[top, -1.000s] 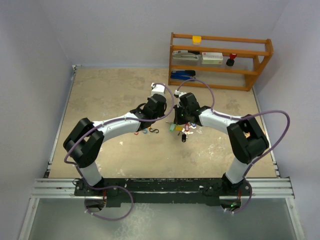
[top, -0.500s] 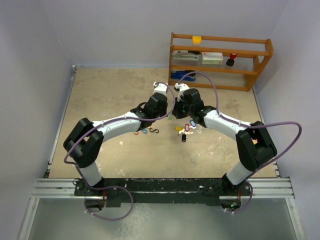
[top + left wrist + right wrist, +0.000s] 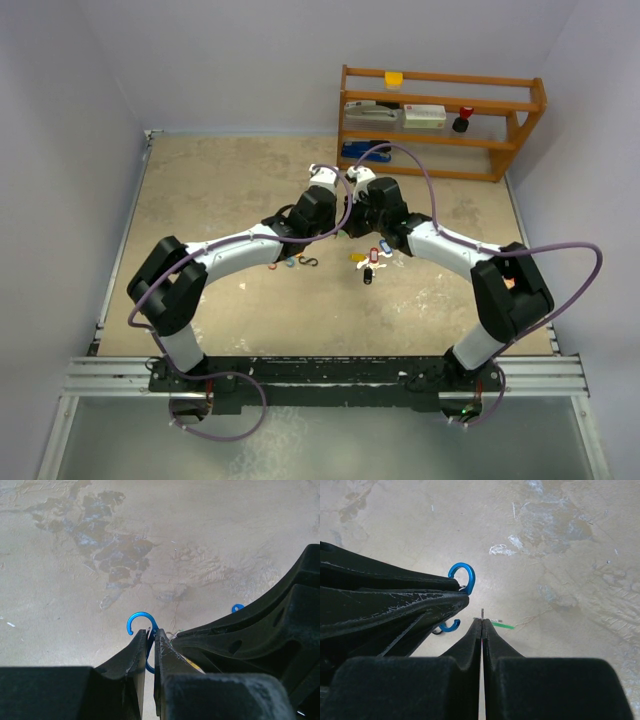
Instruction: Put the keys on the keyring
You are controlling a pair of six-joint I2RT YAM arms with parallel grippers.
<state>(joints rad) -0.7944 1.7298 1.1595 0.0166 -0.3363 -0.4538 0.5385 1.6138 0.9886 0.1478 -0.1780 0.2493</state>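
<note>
While the blue S-clip (image 3: 139, 614) is pinched tight in the L gripper (image 3: 150, 636), a green-tag key (image 3: 503, 625) is clamped in the R gripper (image 3: 482, 622), right beside that clip. The other keys (image 3: 371, 260) are seen near the clip, on the R arm's side.

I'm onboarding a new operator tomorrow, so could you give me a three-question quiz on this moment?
1. True or false: the left end effector grips a blue clip.
2. The loose tagged keys lie: A on the table, B in a drawer, C in a bowl.
3. Fill in: the right end effector is ___ on a thin metal tip.
Key: 1 true; 2 A; 3 shut.
</note>
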